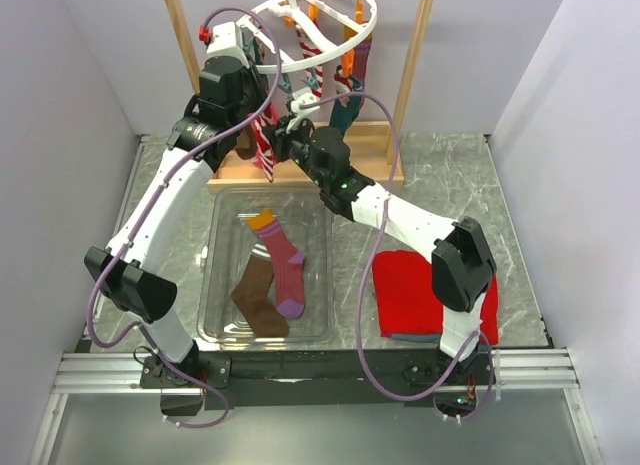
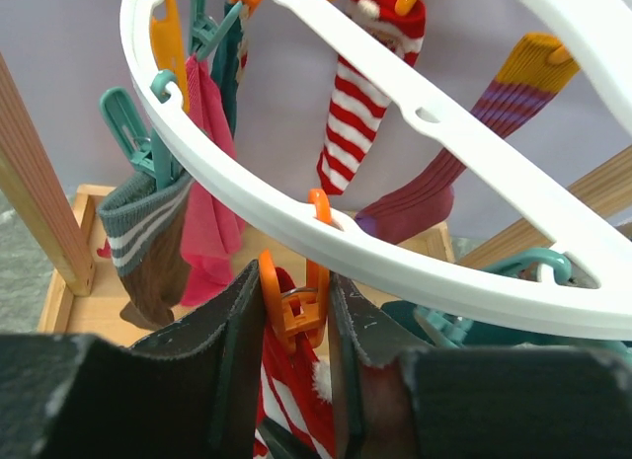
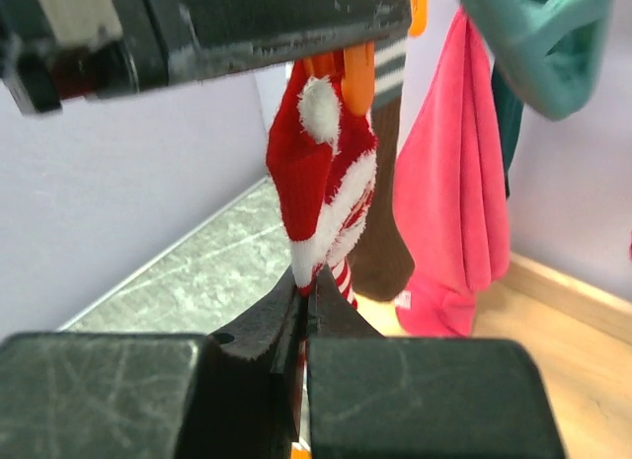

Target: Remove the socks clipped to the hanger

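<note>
The left gripper [image 2: 288, 326] pinches the orange clip [image 2: 293, 299] on the hanger ring [image 2: 425, 276], apparently squeezing it; the right gripper [image 3: 304, 306] is clamped on the striped sock [image 3: 318, 173] hanging beneath. Pulling before the orange clip opens could stretch the striped sock or swing the hanger ring. The right wrist view shows that clamp on the sock.

The striped sock [image 3: 321, 183] hangs free at its lower end below the right gripper [image 3: 304, 293]. The hanger [image 2: 247, 202] is cut off by the picture's edges. The right arm [image 1: 460, 260] hides part of the red cloth [image 1: 405, 285].
</note>
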